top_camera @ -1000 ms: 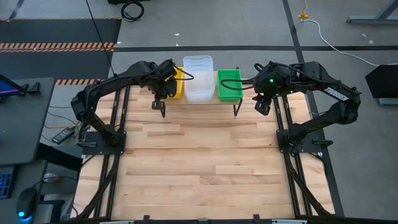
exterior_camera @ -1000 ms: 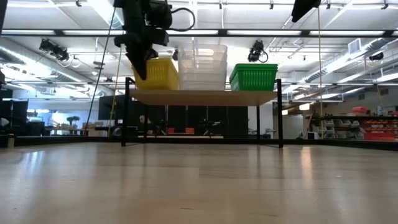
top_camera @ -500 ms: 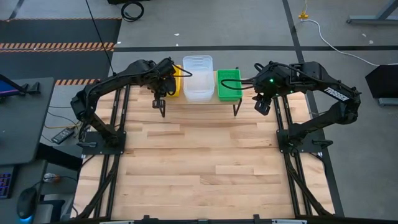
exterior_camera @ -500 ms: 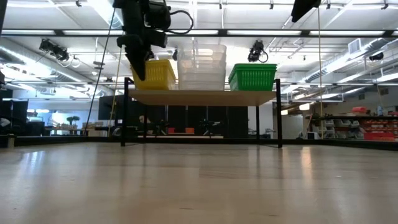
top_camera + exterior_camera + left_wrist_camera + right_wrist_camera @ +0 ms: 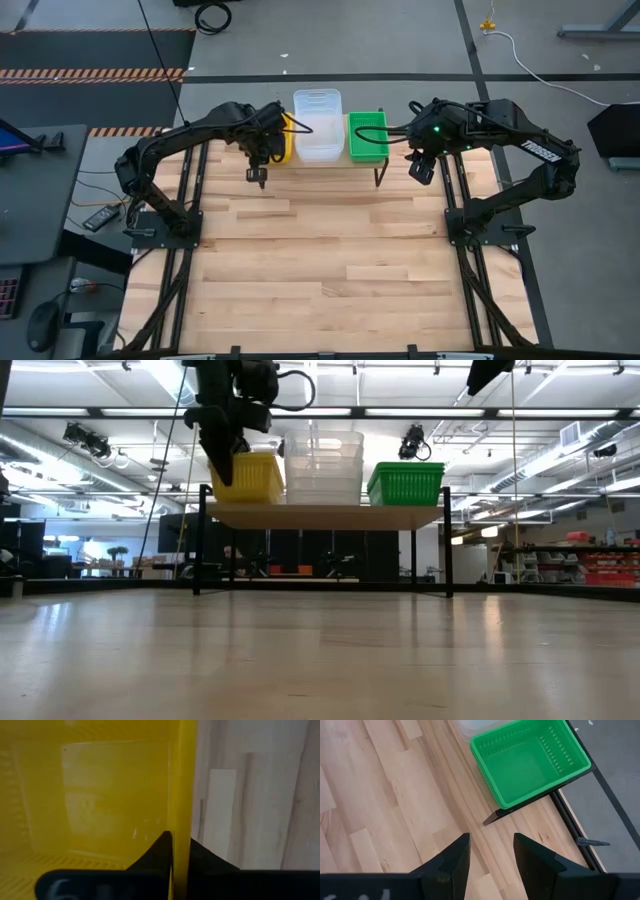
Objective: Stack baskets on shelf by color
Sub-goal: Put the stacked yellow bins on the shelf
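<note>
High view shows the shelf (image 5: 330, 160) along the far edge of the worktop (image 5: 320, 270), carrying three stacks side by side: yellow baskets (image 5: 283, 140) at its left end, clear baskets (image 5: 318, 125) in the middle, green baskets (image 5: 367, 136) at its right end. The left claw (image 5: 262, 148) sits at the yellow stack's near-left corner. Left wrist view shows its fingers (image 5: 161, 851) clenched on the yellow rim, one inside the wall and one outside. The right claw (image 5: 421, 165) hangs just off the shelf's right end, clear of the green stack; right wrist view shows its fingers (image 5: 452, 857) spread apart and gripping nothing.
</note>
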`<move>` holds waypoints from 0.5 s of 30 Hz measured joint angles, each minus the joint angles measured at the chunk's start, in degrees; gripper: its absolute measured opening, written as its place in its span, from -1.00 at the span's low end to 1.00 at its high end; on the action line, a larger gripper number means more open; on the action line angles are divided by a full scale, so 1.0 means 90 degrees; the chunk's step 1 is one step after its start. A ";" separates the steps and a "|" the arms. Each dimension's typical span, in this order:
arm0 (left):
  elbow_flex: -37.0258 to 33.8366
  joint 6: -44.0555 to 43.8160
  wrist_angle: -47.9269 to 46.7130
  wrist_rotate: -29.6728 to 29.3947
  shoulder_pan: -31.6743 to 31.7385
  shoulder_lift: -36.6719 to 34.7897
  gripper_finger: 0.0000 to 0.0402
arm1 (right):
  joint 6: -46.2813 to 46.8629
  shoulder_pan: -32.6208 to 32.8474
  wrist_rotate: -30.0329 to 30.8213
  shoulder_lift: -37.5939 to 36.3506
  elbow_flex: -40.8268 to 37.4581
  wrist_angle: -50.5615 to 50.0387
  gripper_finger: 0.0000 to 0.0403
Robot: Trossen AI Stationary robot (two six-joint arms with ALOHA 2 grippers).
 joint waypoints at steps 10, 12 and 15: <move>0.0104 -0.0060 -0.0010 -0.0314 -0.0012 -0.0002 -0.70 | 0.0002 0.0000 -0.0002 0.0000 0.0000 0.0003 -0.22; 0.0284 -0.0160 -0.0051 -0.0324 -0.0012 -0.0002 -0.68 | 0.0046 0.0000 -0.0002 0.0000 0.0000 0.0002 -0.22; 0.0680 -0.0374 -0.0228 -0.0324 -0.0044 -0.0003 -0.67 | 0.0152 0.0000 -0.0008 -0.0004 0.0000 0.0014 -0.22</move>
